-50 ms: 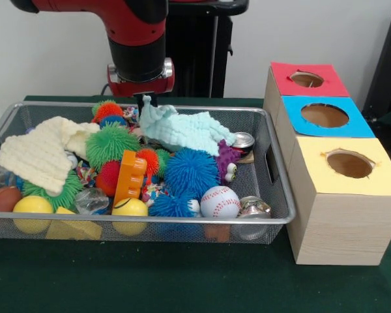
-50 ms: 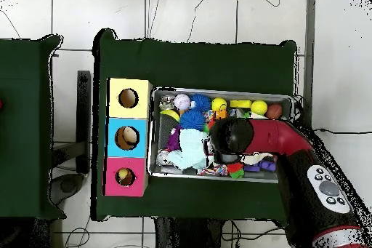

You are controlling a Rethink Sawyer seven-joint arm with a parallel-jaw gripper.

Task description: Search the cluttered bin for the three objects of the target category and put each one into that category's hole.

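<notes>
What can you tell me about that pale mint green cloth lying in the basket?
The mint green cloth looks soft and knitted or waffle-textured, crumpled rather than folded. One end is bunched up into a peak right under the robot's gripper, which appears to be touching or pinching it; the rest trails toward the box side of the wire basket. It lies on top of the clutter, resting against the blue spiky ball and purple toy, with a can just beyond it.
</notes>
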